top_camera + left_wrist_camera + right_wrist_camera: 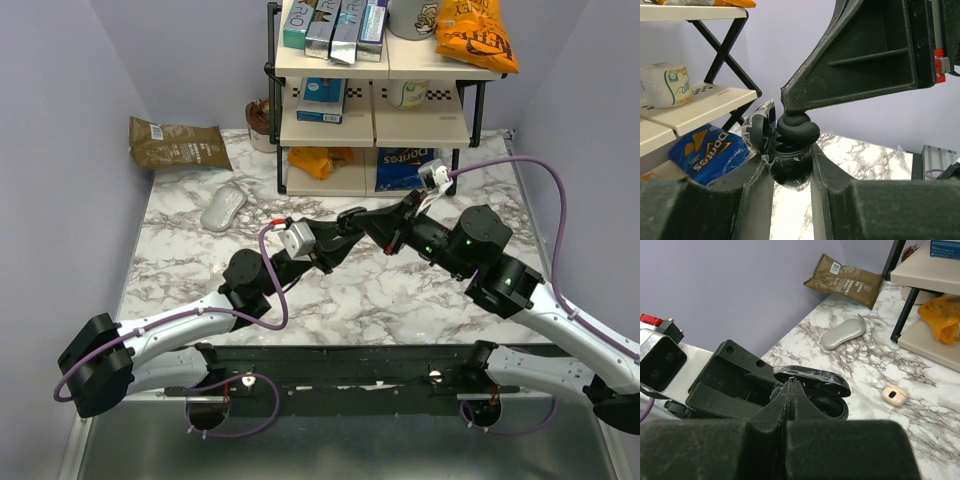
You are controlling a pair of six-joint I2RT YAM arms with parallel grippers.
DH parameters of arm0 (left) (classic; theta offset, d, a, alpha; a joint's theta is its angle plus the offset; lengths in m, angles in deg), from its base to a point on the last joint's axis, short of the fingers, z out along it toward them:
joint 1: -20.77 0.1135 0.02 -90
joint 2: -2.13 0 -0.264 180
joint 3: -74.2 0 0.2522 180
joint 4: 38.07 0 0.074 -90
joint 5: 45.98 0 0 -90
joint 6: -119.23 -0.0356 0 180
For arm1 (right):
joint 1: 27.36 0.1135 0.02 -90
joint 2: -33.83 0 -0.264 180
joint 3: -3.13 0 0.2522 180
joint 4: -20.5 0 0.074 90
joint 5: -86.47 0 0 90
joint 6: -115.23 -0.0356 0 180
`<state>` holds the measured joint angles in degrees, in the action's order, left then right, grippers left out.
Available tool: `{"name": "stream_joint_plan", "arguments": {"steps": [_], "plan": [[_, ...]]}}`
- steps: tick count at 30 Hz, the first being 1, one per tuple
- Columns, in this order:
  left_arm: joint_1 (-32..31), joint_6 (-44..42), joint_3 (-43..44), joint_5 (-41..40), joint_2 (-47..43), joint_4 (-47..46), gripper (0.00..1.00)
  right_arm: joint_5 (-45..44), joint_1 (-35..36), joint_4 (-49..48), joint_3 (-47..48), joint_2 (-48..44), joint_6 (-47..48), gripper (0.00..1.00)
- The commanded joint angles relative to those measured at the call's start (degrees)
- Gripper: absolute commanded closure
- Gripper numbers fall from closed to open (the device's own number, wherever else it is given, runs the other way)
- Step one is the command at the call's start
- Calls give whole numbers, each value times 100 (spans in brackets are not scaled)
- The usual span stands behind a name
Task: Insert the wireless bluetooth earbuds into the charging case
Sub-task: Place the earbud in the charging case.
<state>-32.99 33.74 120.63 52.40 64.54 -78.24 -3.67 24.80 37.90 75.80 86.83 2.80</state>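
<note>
The left fingers [752, 200] are narrowed onto the charging case [790, 175], clamping its rounded, glossy black shell between the 2 of them over the marble desk [865, 155]. Its lid [757, 130] stands hinged open. The right fingers [765, 415] are pressed together with no visible gap, tips at the case mouth, where a rounded matte-black lump [797, 129] sits (whether it is 1 of the earbuds I cannot tell). Farther off lie a small beige disc [894, 394], a grey oblong pad [842, 333] and a crinkled brown pouch [850, 280].
</note>
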Motion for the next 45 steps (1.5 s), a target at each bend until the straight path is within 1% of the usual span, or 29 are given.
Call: {"name": "stream_joint_plan", "arguments": {"steps": [1, 5, 15, 20, 27, 34, 39, 45], "plan": [[-21, 6, 12, -109, -133, -372, 100, -116, 66, 330, 23, 44, 55, 91], [-21, 111, -76, -82, -133, -495, 100, -214, 57, 471, 199, 150, 55, 87], [-21, 594, -348, -30, -98, -1119, 100, -267, 57, 603, 472, 299, 38, 85], [-21, 638, -384, -21, -54, -1242, 100, -258, 66, 647, 507, 273, 29, 85], [-21, 551, -384, -21, -36, -1216, 100, -144, 66, 717, 603, 247, 73, 82], [-21, 428, -375, 14, -36, -1084, 100, 462, 66, 1191, 1104, 580, 169, 72], [-21, 419, -349, 23, -54, -1032, 100, 620, 66, 1419, 1245, 782, 196, 72], [-21, 392, -340, 49, -80, -1005, 100, 577, 66, 1578, 1280, 853, 213, 71]]}}
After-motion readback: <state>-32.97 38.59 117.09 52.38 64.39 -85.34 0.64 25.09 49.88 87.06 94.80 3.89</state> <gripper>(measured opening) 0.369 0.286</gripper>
